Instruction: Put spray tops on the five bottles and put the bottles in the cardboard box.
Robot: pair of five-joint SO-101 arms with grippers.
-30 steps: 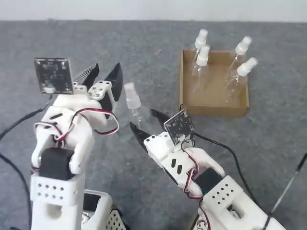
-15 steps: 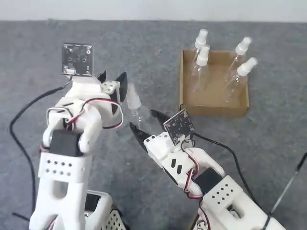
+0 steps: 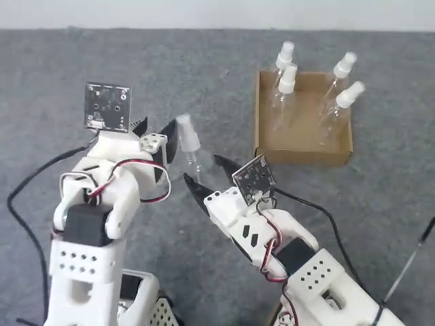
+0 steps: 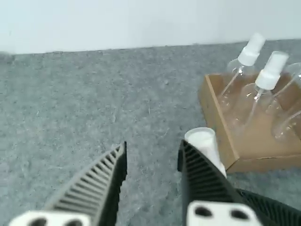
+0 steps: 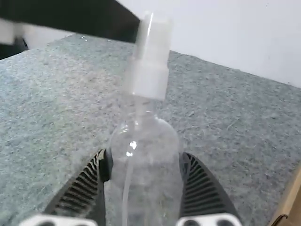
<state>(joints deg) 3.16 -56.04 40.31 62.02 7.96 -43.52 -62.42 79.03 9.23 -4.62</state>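
Step in hand: by my reading, capping the last of the five; four are boxed and one is out on the table (image 3: 81,61).
Next move: if the spray top needs seating, the left jaws must shift sideways to straddle it and turn it while the right holds firm. If it is already tight, the left should back clear so the right can carry the bottle to the box.
Left arm (image 3: 102,197): raised at the left, wrist pitched forward toward the bottle's head.
Left end effector (image 4: 153,160): released, jaws standing apart, nothing between them.
Spray top (image 5: 150,56): on the bottle's neck, just beside one left jaw and outside the gap. I cannot tell if it is screwed home.
Fifth bottle (image 5: 143,136): clear, upright, between the two arms, well apart from the box.
Right end effector (image 5: 143,162): grasping the fifth bottle high on its body, a jaw at each side.
Right arm (image 3: 272,238): low, stretched forward from the near right.
Cardboard box (image 3: 302,157): far right, open.
Four bottles (image 3: 280,112): inside the box, leaning, each with its top on.
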